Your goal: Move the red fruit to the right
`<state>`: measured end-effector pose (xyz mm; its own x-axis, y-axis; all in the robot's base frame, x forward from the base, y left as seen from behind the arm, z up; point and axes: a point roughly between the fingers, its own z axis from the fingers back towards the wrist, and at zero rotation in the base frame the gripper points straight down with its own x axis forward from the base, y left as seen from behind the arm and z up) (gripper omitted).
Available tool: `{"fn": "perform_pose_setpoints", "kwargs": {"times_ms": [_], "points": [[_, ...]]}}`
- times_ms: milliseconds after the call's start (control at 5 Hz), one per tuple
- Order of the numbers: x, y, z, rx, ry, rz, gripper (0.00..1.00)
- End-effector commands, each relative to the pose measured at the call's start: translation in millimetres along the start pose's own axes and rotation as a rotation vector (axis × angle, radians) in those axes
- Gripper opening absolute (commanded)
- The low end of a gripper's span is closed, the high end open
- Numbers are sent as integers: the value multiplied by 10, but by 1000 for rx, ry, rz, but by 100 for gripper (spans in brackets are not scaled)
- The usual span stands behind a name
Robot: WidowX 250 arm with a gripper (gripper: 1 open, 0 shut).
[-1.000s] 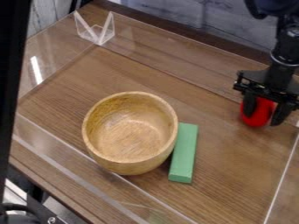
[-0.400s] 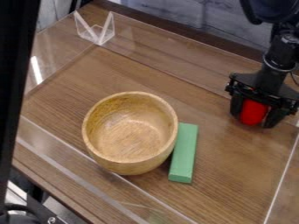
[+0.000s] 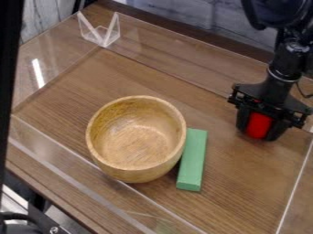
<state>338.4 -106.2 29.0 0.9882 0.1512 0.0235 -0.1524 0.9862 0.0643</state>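
The red fruit rests on the wooden table at the right side, small and glossy. My gripper points straight down over it, its black fingers closed on either side of the fruit, holding it. The fruit's leafy top is hidden behind the gripper.
A wooden bowl sits at the centre-left. A green block lies just right of the bowl. A clear plastic stand is at the back left. A clear wall edges the table on the right, close to the gripper.
The gripper's jaws have stayed shut on the red fruit. The hand has shifted slightly left in the picture.
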Motion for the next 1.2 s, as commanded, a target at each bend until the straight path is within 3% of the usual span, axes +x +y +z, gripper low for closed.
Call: {"fn": "perform_pose_setpoints", "kwargs": {"times_ms": [0, 600, 1000], "points": [[64, 51, 286, -47, -70, 17, 100], [-163, 10, 427, -50, -32, 223, 100], [-81, 48, 459, -49, -16, 187, 100]]}}
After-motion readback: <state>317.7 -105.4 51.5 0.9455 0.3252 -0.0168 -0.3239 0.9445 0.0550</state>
